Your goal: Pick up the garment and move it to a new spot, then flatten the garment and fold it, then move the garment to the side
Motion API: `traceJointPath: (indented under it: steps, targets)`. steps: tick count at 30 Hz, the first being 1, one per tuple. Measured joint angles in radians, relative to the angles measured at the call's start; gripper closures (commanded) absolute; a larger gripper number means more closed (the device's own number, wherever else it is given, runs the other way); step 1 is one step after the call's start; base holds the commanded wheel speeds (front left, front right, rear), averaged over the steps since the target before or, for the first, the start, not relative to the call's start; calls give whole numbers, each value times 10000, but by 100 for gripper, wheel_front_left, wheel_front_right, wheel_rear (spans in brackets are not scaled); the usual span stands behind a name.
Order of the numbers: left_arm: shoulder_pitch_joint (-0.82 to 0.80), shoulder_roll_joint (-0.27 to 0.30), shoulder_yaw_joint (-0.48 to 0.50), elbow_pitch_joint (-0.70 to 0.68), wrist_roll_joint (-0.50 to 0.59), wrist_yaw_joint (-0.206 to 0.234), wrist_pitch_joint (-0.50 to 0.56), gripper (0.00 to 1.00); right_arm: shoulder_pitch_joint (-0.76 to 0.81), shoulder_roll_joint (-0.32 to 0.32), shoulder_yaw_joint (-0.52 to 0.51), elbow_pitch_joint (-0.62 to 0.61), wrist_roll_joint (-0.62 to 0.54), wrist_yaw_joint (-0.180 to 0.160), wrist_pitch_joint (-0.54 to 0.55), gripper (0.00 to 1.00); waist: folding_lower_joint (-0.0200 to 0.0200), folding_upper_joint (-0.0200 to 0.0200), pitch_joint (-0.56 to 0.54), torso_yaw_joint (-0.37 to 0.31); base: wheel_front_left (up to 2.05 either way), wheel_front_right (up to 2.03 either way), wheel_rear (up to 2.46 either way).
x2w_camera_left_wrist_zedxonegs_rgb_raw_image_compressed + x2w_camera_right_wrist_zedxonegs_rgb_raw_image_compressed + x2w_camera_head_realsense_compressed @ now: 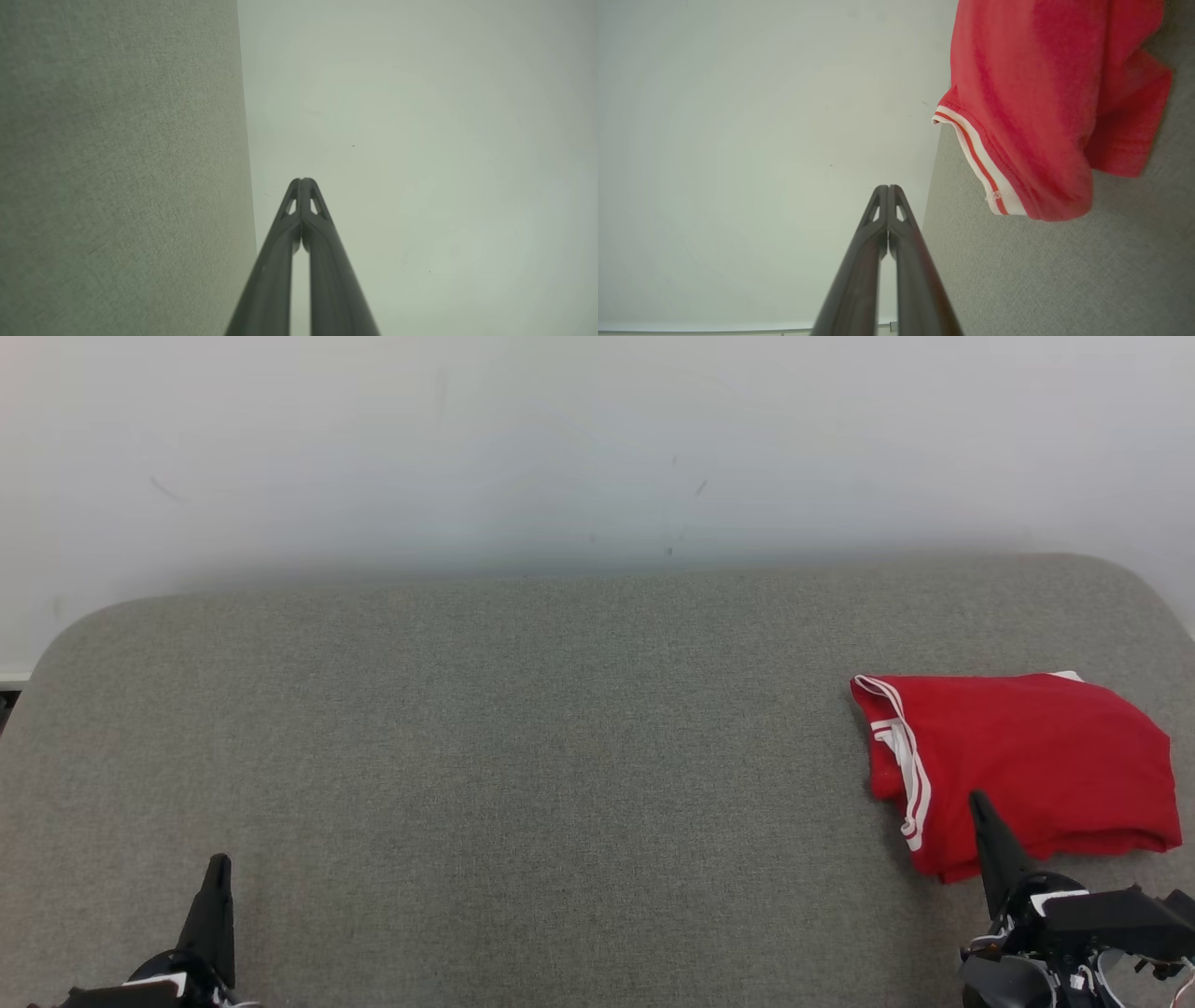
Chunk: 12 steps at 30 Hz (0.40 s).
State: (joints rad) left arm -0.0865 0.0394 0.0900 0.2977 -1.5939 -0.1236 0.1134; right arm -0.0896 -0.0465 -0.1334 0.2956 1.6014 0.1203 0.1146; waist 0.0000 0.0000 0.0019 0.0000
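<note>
garment (1027, 765): red cloth, matt | table (523, 756): grey woven fabric, rough

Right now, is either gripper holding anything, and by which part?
Nothing is held. Left gripper and right gripper are shut, empty; the red garment lies free on the grey surface.

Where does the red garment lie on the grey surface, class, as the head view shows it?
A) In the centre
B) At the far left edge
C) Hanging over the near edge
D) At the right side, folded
D: the red garment lies folded at the right side of the grey surface, near the right gripper.
</note>
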Motion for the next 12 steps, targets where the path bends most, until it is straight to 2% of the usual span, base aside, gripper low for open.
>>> traceJointPath:
  steps: [12]
  targets:
    - [0, 0, 0, 0, 0, 0, 0, 100, 0, 0, 0, 0, 0, 0, 0, 100, 0, 0, 0, 0, 0, 0, 0]
